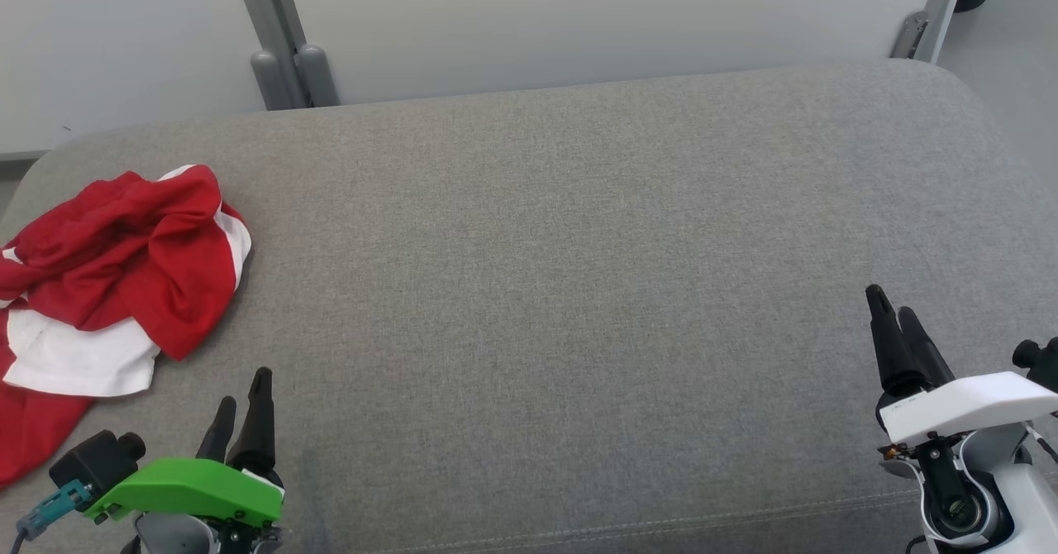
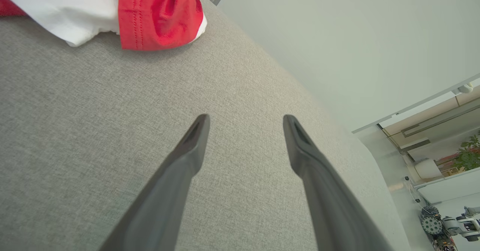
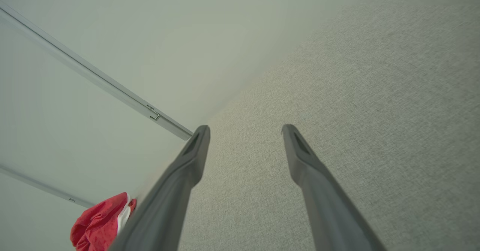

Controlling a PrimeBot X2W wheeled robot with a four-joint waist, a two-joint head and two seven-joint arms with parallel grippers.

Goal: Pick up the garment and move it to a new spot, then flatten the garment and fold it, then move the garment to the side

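While garment (image 1: pixel 116 265) lies untouched | left fingers (image 2: pixel 187 157), right fingers (image 3: pixel 307 168): wide, perhaps hovering

My left gripper (image 1: pixel 244 387) has two long, tapering black fingers (image 1: pixel 258 426) rising from a bright green cover plate (image 1: pixel 194 488). Beside the plate sit a small black camera block (image 1: pixel 99 457) and a teal plug (image 1: pixel 51 511). My right gripper (image 1: pixel 890 301) has matching black fingers under a white cover plate (image 1: pixel 967 405), above a rounded white wrist housing (image 1: pixel 1021 488) with a black round joint (image 1: pixel 959 514).
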